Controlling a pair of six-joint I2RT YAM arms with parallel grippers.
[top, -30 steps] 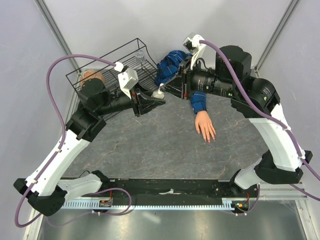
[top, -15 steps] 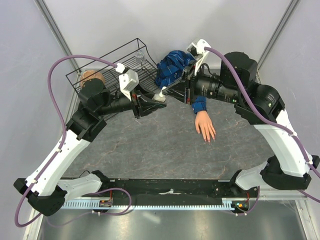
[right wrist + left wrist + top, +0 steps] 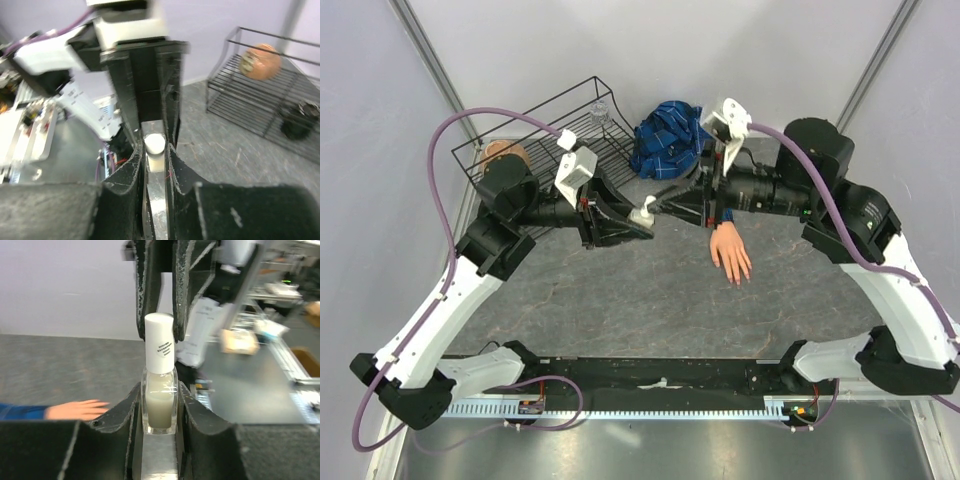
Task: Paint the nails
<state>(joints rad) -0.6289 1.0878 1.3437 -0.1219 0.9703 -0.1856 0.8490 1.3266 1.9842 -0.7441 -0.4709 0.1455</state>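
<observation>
A small clear bottle (image 3: pixel 642 213) of pale liquid with a white cap (image 3: pixel 159 342) is held upright above the table. My left gripper (image 3: pixel 632 222) is shut on its glass body (image 3: pixel 160 407). My right gripper (image 3: pixel 658 207) comes from the opposite side, and its fingers (image 3: pixel 182 295) close around the cap (image 3: pixel 154 144). The mannequin hand (image 3: pixel 730 252) lies palm down on the table to the right of the bottle, below the right arm. It also shows in the left wrist view (image 3: pixel 75 410). Its nails (image 3: pixel 741 278) can be made out. The plaid sleeve (image 3: pixel 719 216) is mostly hidden by the right arm.
A black wire rack (image 3: pixel 525 135) stands at the back left with an orange ball-like object (image 3: pixel 259 60) and a dark object (image 3: pixel 297 125) in it. A crumpled blue plaid cloth (image 3: pixel 665 135) lies behind the grippers. The grey walls are close on both sides.
Both grippers, together with the bottle, have moved toward me, away from the blue cloth. The right wrist has turned. The mannequin hand has not moved.
</observation>
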